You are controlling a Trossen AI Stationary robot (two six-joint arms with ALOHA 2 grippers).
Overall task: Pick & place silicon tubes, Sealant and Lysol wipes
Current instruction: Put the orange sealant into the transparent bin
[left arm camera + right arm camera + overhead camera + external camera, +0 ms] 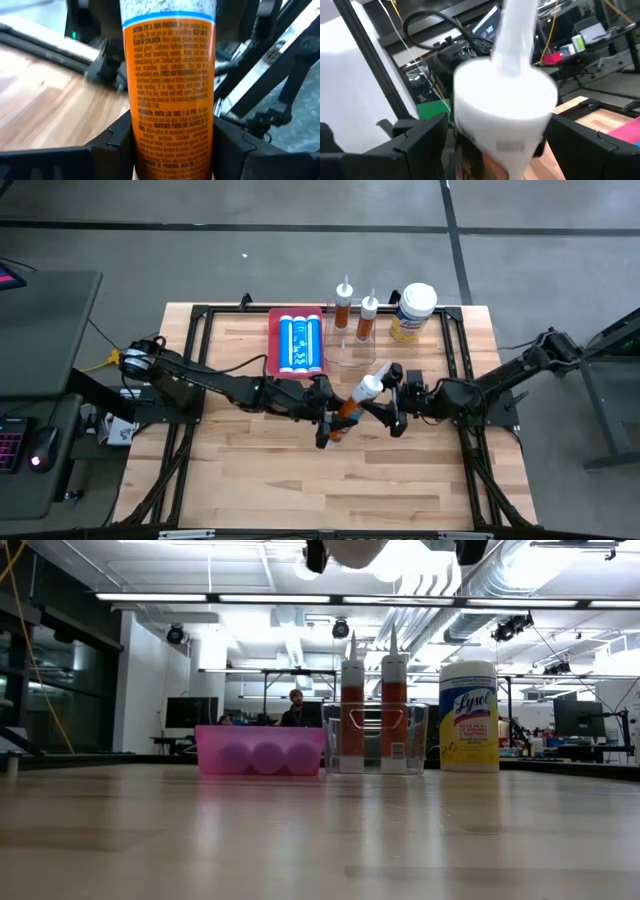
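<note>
Above the tabletop point(250, 470), our left end effector point(335, 425) clenched the sealant cartridge point(358, 398) by its base, nozzle toward our right end effector point(392, 398), whose fingers stood released around it, apparently for a handover.

The left arm reaches from the table's left side toward the middle, stretched out high, its left gripper point(338, 423) closed with both fingers point(112, 145) pressed against the sides of an orange cartridge point(170, 95). The right arm comes in from the right side, bent at the elbow, and its right gripper point(392, 402) sits just beside the left one at mid-table. Its fingers point(422, 137) stand wide apart on either side of the cartridge's white nozzle end, not touching it.
</note>
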